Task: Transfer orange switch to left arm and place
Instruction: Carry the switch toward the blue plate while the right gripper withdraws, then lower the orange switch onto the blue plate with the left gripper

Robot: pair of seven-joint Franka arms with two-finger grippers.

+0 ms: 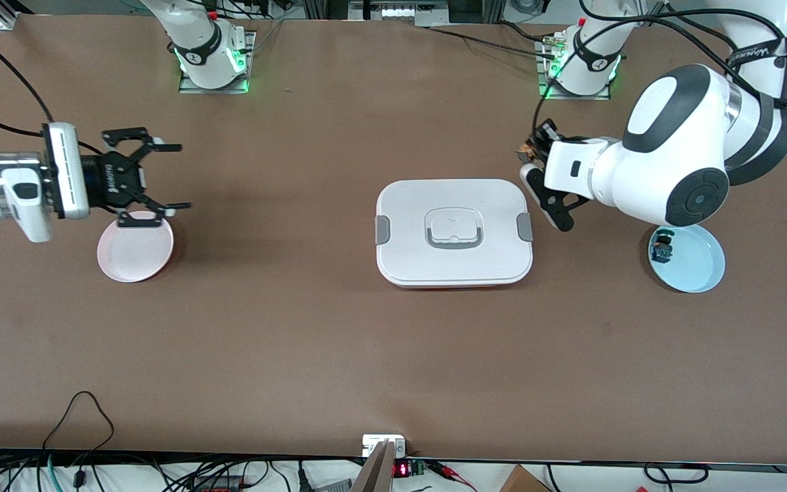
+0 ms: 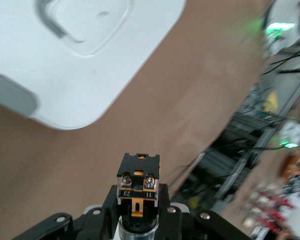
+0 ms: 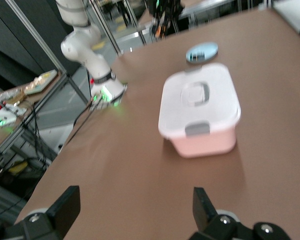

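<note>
The orange switch (image 2: 139, 186), black with orange parts and two screws, is clamped upright in my left gripper (image 2: 139, 202), which is shut on it. In the front view the left gripper (image 1: 532, 156) hangs in the air with the orange switch (image 1: 524, 149), over bare table just off the corner of the white box (image 1: 455, 232) toward the left arm's end. My right gripper (image 1: 169, 176) is open and empty over the rim of a pink plate (image 1: 135, 247). The right wrist view shows its fingers (image 3: 65, 207) spread wide above bare table, with the box (image 3: 200, 107) ahead.
A light blue plate (image 1: 691, 260) lies by the left arm's end under the left arm's elbow, with a small dark switch (image 1: 663, 248) in it. The box stands mid-table between the two plates. Both arm bases (image 1: 210, 65) are at the table's edge farthest from the front camera.
</note>
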